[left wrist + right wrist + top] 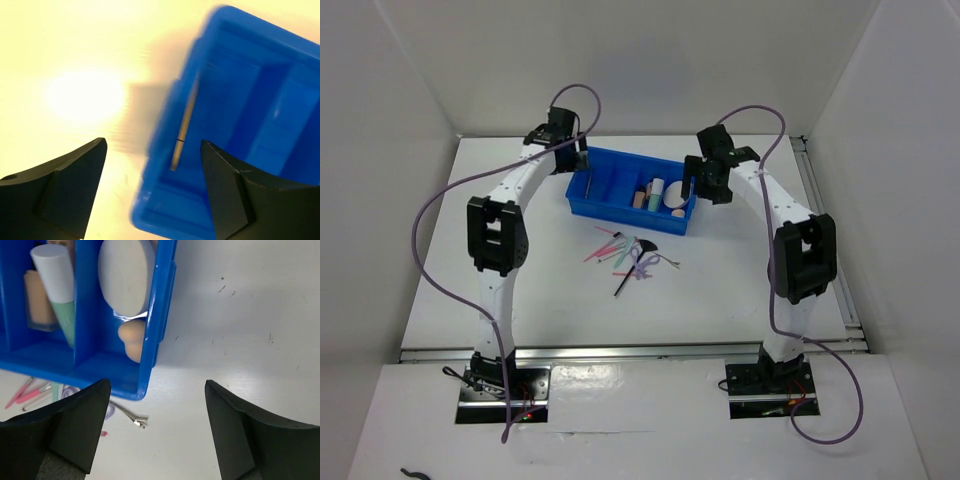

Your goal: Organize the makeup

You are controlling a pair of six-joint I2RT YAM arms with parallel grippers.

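Top view: a white worktop (720, 290) w/ two white robot arms bolted at its near edge. A blue plastic compartment tray (610, 208) sat close to the far edge, roughly centred and slightly askew.

The left gripper (153, 145) hung over the tray's left end, its black jaws wide apart and holding nothing. Its wrist view was blurred. It showed a thin pale stick (182, 127) lying lengthwise in the leftmost compt.

The right gripper (157, 385) hung over the tray's right end, partly above bare worktop. Its jaws were also wide apart, nothing btwn them.

In the rightmost compt. a round cream puff (125, 277) lay face up, w/ a peach sponge (132, 340) touching it on the near side. In the next compt. to the left, a mint-green tube with a white cap (57, 285) lay beside a beige bottle (37, 300), the two touching.

The rest of the makeup lay loose toward the middle of the worktop, just in front of the tray's near wall. There were thin pink and green sticks (605, 247) in a scattered bunch, and a black brush (645, 248) beside them, handle pointing toward the near edge. A small metal clip (131, 416) lay just beside the tray's near right corner.
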